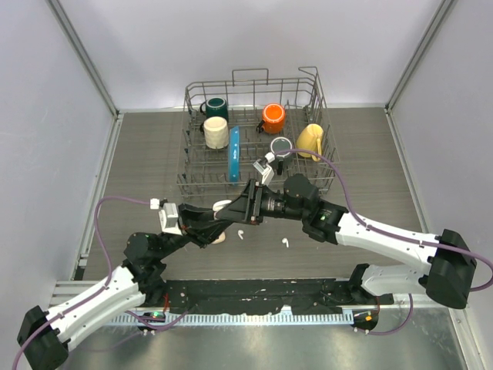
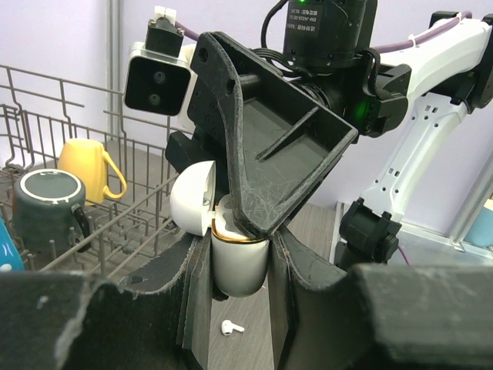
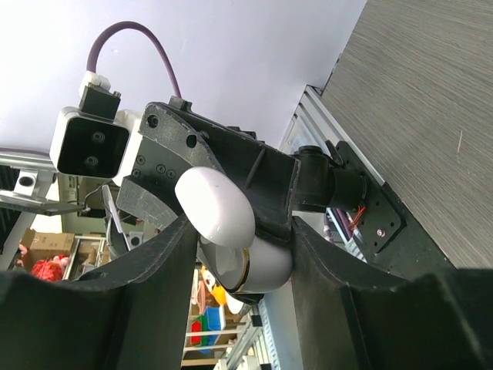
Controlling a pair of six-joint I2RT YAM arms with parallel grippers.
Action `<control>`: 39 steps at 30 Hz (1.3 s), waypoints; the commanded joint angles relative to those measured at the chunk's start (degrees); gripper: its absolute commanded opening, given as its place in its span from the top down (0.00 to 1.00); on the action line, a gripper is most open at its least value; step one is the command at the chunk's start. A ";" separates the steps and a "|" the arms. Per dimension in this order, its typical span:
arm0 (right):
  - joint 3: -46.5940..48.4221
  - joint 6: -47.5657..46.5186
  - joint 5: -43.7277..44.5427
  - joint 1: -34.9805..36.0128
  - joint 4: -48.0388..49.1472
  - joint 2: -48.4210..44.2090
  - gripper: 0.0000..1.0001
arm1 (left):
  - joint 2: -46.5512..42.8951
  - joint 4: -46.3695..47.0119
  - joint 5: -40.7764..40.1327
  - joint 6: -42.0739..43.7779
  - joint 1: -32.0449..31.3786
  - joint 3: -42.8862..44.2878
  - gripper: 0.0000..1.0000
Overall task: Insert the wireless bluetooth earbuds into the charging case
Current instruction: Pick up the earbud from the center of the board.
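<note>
White charging case (image 2: pixel 239 266), gold-rimmed; white earbud (image 2: pixel 231 327); yellow mug (image 2: pixel 81 166); orange mug (image 1: pixel 273 117).

Glossy plastic charging case (image 2: pixel 239 266), metal wire rack (image 1: pixel 250 82)

A robot lab test cell: white panels (image 1: pixel 231 38) in aluminium framing (image 1: pixel 85 58) enclose a grey tabletop (image 1: pixel 370 154)

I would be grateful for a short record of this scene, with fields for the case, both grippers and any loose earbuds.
charging case: white, lid open, held above the table
left gripper: shut on the case body
right gripper: fingers either side of the case top; grip unclear
case contents: hidden by a right finger
earbuds: two white ones loose on the table, the second further right
dish rack: at the back, holding mugs
</note>
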 commanded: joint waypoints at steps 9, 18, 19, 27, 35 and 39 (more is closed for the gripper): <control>5.51 -7.02 2.51 0.18 -8.88 -2.88 0.80 | 1.11 1.85 0.57 0.64 -0.14 2.26 1.00; 4.55 -7.64 5.23 0.18 -9.85 -5.42 0.44 | 0.32 1.33 -0.48 0.64 -0.14 1.82 1.00; 4.02 -7.81 7.33 0.18 -10.20 -6.12 0.38 | 0.06 1.24 -1.01 0.73 -0.14 1.73 1.00; 3.84 -12.46 16.30 0.00 -19.85 -12.98 0.27 | -3.02 -1.48 -2.77 0.91 -0.06 0.68 1.00; 2.88 -13.44 34.14 -0.35 -39.98 -20.19 0.37 | -6.01 -4.82 -3.74 0.90 -0.14 0.50 1.00; 0.69 -12.21 41.08 -0.44 -52.09 -21.42 0.49 | -7.24 -6.32 -3.82 0.73 -0.14 0.50 1.00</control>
